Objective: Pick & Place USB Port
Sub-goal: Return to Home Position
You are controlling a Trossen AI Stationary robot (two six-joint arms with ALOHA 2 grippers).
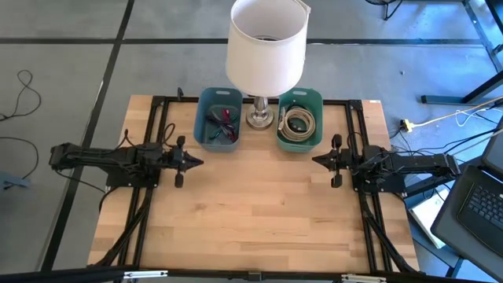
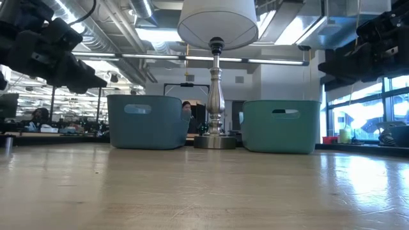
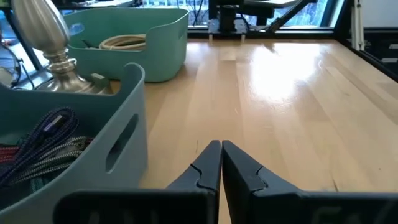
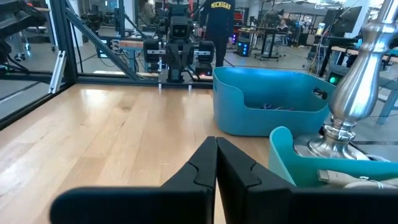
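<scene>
On the wooden table [image 1: 259,220] both arms lie folded at the left and right edges; homing looks all but done, needing only stillness; the far blue bin [image 1: 200,110], left of the lamp [image 1: 266,43], holds the tangled USB cables [image 1: 222,126]; the green bin [image 1: 318,110] holds a pale coil [image 1: 299,123]; left gripper [image 1: 198,163] and right gripper [image 1: 316,159] have fingers pressed together, empty.

A robotics lab in an open industrial hall: bare ducts [image 2: 108,32] and strip lights [image 2: 153,35] overhead, what may be rows of workbenches [image 4: 273,37] behind, loose cables [image 1: 440,122] across the grey floor [image 1: 63,47], a laptop [image 1: 479,200] beside the table [image 1: 259,212], tall windows [image 2: 358,115].
</scene>
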